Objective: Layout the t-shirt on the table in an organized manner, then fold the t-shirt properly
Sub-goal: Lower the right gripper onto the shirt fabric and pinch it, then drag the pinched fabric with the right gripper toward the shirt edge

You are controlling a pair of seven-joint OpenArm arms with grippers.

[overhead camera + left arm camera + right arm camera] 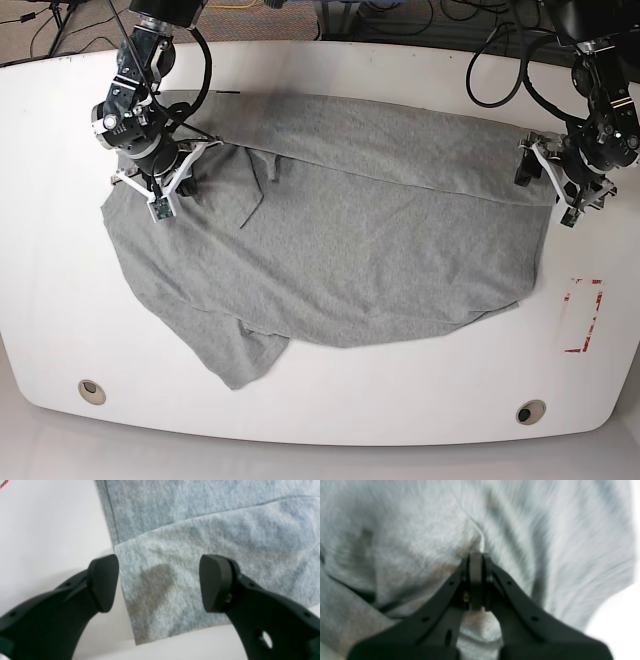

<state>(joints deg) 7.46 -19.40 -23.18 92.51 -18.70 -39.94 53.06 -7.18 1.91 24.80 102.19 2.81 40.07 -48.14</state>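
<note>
The grey t-shirt (340, 240) lies spread and rumpled across the white table (330, 400), with one flap trailing toward the front left. My right gripper (476, 555) is shut on a pinched fold of the t-shirt (407, 542); in the base view it (172, 182) sits at the shirt's left edge. At the shirt's right edge my left gripper (537, 168) is open. In the left wrist view it (160, 582) straddles a corner of the t-shirt (212, 530) well above the cloth, one fingertip (105, 582) over bare table (50, 530).
A red-outlined rectangle mark (583, 316) lies right of the shirt, and a bit of it (3, 483) shows in the left wrist view. Two round grommet holes (91, 390) (530, 411) sit near the front edge. Cables (500, 60) run behind the table.
</note>
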